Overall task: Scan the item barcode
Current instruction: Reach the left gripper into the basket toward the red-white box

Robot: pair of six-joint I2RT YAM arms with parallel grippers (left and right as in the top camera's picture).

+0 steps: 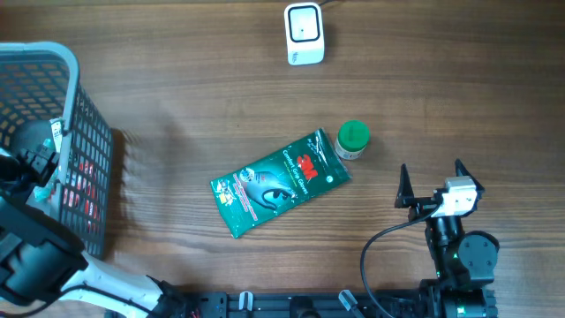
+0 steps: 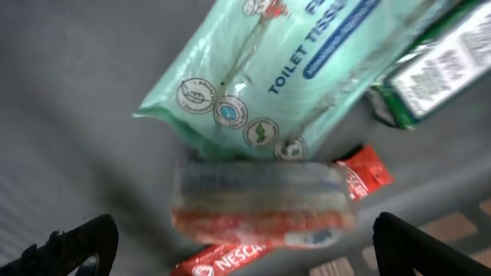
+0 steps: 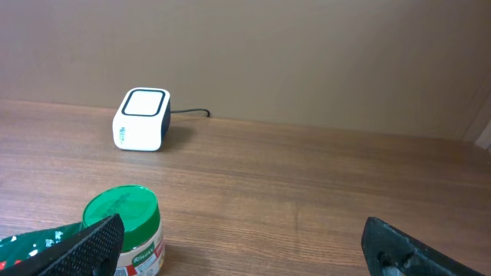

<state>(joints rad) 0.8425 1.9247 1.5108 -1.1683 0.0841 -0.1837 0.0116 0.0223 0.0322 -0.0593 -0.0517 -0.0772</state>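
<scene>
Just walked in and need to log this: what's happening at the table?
The left gripper hangs open inside the basket over a toilet tissue pack and other packets, holding nothing. The right gripper sits open, empty, near a green packet and a green-lidded jar on the table. Nothing is at the scanner yet.

Basket (image 1: 93, 159) at left edge; scanner (image 1: 305, 34) far centre; pouch (image 1: 281, 182) in middle; jar (image 1: 353, 139) just beside its right end.

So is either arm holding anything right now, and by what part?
Nothing is held. The left gripper hangs open over the packets in the basket, and the right gripper stands open near the green-lidded jar, touching nothing.
</scene>
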